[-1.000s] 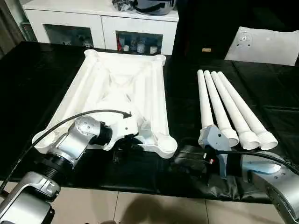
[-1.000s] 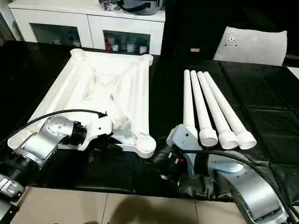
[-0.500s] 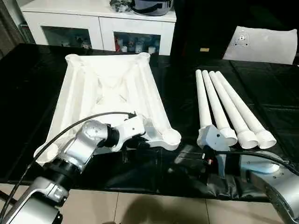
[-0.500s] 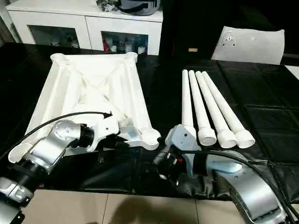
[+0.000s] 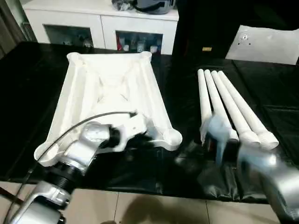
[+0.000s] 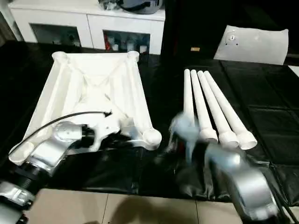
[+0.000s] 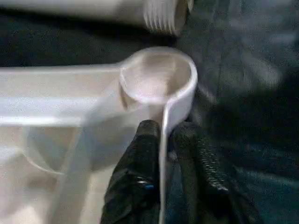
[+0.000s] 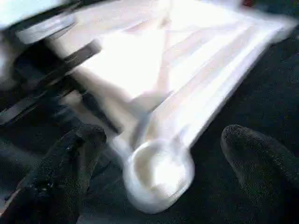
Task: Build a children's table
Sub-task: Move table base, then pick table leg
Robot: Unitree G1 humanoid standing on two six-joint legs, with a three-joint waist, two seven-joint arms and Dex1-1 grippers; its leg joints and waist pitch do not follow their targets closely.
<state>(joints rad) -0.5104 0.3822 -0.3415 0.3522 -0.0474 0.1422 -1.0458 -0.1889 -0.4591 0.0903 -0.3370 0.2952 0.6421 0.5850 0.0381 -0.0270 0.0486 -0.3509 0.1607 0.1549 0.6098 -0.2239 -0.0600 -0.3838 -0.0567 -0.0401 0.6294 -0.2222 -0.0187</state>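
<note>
Tabletop (image 5: 110, 93) lies upside down on the black table (image 5: 28, 93), left of centre in the head view, ribs up. Left gripper (image 7: 163, 135) pinches the thin rim just below the near right corner socket (image 7: 159, 74), one black finger (image 7: 140, 154) each side. Four legs (image 5: 229, 107) lie side by side at right, threaded ends nearest. Right gripper (image 8: 163, 154) spread wide, blurred, facing that socket without touching it. White cabinet (image 5: 100, 23) along the top.

one tabletop (image 5: 110, 91), four legs (image 5: 229, 105), one cabinet (image 5: 100, 25)
</note>
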